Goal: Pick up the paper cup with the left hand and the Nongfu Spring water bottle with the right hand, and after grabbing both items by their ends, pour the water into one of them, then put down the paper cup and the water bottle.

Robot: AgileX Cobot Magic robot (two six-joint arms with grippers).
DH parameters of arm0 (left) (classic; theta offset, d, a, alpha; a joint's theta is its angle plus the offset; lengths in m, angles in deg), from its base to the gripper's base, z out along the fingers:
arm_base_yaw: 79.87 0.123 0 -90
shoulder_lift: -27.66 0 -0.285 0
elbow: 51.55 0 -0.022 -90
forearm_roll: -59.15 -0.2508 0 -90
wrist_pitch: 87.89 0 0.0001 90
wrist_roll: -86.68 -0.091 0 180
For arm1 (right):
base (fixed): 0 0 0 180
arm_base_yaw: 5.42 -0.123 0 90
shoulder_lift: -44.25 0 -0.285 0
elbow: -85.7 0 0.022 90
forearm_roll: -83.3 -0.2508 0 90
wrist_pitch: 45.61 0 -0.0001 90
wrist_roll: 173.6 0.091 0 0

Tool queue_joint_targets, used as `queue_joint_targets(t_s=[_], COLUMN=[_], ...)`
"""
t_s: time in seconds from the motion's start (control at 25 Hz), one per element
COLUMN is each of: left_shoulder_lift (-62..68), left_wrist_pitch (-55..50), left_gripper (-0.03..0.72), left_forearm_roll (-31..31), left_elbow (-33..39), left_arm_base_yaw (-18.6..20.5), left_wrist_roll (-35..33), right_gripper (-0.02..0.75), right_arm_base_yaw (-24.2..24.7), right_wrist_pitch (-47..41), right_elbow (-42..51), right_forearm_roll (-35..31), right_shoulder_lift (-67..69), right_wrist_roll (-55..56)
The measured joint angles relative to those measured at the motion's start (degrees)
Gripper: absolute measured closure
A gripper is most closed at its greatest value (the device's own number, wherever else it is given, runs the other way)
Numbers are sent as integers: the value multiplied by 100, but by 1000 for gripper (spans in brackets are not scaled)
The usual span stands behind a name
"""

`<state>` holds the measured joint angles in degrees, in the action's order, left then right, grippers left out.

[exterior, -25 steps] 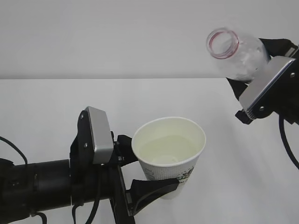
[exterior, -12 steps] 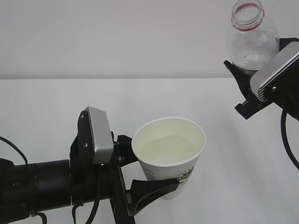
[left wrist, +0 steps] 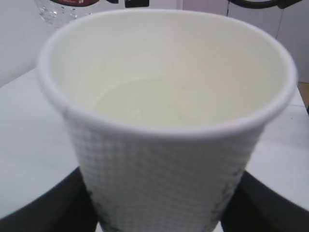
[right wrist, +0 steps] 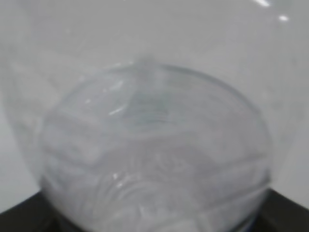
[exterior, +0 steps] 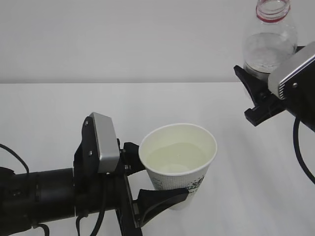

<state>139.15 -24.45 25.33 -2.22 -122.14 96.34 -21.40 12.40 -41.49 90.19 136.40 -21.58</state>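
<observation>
Two items are held clear of the white table (exterior: 59,113), and the nearer one is the paper cup (exterior: 178,162), clamped low on its wall between the jaws of the left gripper (exterior: 147,189) at the bottom of the exterior view. The cup is kept upright and the water (exterior: 176,158) is seen lying calm in it, faintly yellowish against the cream inside; in the left wrist view the same pool is shown well below the rim. Farther back and up at the right, the Nongfu Spring water bottle (exterior: 269,42) is clamped at its lower end by the right gripper (exterior: 258,93). A second ago its open mouth was tilted toward the cup; it has since been swung back and is now carried nearly upright, neck at the top edge. The pour is therefore judged finished, and only the setting down of both items is left to be done
</observation>
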Motion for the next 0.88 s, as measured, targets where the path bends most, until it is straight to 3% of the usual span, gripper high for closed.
queue_joint_targets(t_s=[0.32,0.88], left_shoulder_lift=[0,35], left_wrist_pitch=[0,0], left_gripper=[196,196], left_forearm_roll=[0,0], left_elbow=[0,0], left_arm_base_yaw=[0,0], left_wrist_roll=[0,0], right_gripper=[242,242], right_arm_base_yaw=[0,0], right_wrist_pitch=[0,0], right_elbow=[0,70], right_forearm_roll=[-12,-788], right_shoulder_lift=[0,258], right_wrist_roll=[397,985])
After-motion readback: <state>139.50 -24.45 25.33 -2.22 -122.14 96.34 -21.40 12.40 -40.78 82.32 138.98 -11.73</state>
